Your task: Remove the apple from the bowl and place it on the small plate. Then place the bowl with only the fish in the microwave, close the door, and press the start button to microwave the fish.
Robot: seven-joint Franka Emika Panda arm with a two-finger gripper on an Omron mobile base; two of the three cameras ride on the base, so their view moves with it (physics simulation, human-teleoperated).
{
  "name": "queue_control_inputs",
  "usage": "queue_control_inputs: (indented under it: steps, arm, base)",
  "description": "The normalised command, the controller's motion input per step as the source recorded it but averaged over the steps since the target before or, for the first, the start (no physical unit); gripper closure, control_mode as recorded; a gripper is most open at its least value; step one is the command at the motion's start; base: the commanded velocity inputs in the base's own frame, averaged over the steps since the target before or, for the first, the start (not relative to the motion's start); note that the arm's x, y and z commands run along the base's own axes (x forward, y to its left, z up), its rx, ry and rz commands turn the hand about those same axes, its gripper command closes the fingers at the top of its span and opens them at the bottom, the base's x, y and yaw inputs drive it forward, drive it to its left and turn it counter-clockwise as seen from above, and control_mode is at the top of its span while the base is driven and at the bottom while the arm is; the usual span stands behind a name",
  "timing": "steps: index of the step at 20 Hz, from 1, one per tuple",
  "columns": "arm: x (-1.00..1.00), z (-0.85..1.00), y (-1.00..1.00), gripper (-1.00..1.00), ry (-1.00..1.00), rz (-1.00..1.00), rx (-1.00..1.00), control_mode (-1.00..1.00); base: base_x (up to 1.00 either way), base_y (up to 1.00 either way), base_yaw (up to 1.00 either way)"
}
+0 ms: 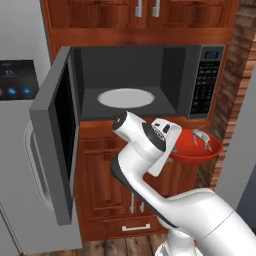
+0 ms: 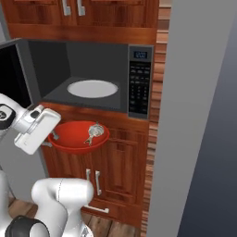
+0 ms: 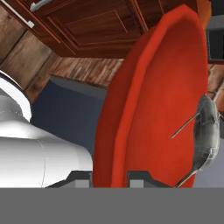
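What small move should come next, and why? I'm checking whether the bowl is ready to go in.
Probably lift the bowl and ease it towards the microwave: the jaws grip its rim, the fish lies inside, the door stands open, and the bowl hangs below the cavity floor.

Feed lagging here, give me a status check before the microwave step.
Pincer shut on rim of wide red bowl, held below the open grey steel microwave. Silvery fish inside. White round disc lies in the cavity.

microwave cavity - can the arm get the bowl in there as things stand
Probably yes. The door is swung wide open, and the gripper holds the red bowl with the fish just below the microwave; it must lift it over the sill.
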Motion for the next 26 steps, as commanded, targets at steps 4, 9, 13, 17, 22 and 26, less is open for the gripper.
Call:
queue_control_inputs:
  steps: [4, 9, 13, 17, 22, 26]
  arm:
    - [0.00, 0.00, 0.00, 1.00, 0.00, 0.00, 0.00, 1.00]
    - [0.00, 0.00, 0.00, 1.00, 0.00, 0.00, 0.00, 1.00]
    - [0.00, 0.00, 0.00, 1.00, 0.00, 0.00, 0.00, 1.00]
    - [0.00, 0.00, 0.00, 1.00, 0.00, 0.00, 0.00, 1.00]
    - [0.00, 0.00, 0.00, 1.00, 0.00, 0.00, 0.00, 1.00]
    - [0.00, 0.00, 0.00, 1.00, 0.00, 0.00, 0.00, 1.00]
  base:
    - [0.00, 0.37, -0.15]
    - [0.10, 0.38, -0.15]
    - [0.20, 0.20, -0.09]
    - [0.24, 0.07, -0.04]
    - [0.21, 0.20, -0.09]
    - [0.20, 0.12, -0.08]
